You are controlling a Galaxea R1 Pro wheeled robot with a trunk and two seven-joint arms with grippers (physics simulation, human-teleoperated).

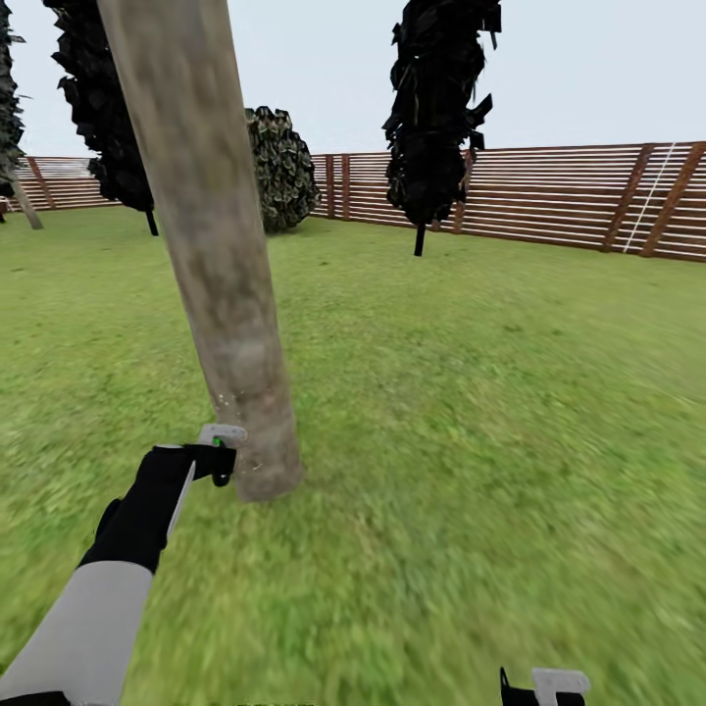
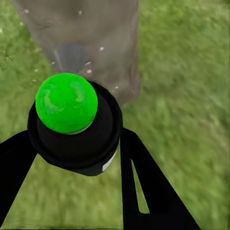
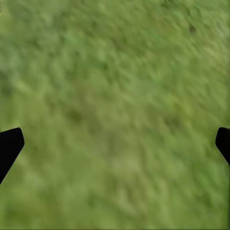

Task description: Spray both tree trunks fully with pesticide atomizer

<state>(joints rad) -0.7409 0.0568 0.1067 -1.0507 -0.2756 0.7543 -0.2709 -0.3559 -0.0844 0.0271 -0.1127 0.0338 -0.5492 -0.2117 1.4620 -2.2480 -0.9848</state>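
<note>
Green-capped black atomizer [image 2: 72, 124] sits clamped in left tool [image 2: 76, 158], white specks [image 2: 101, 48] dotting mottled trunk [image 1: 221, 275]; right tool [image 3: 115, 143] wide.

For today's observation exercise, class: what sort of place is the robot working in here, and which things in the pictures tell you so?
Most likely a fenced garden outdoors: a grass lawn covers the ground, a brown slatted wooden fence encloses it, and trees stand about, with one thick grey-tan trunk right ahead.
</note>
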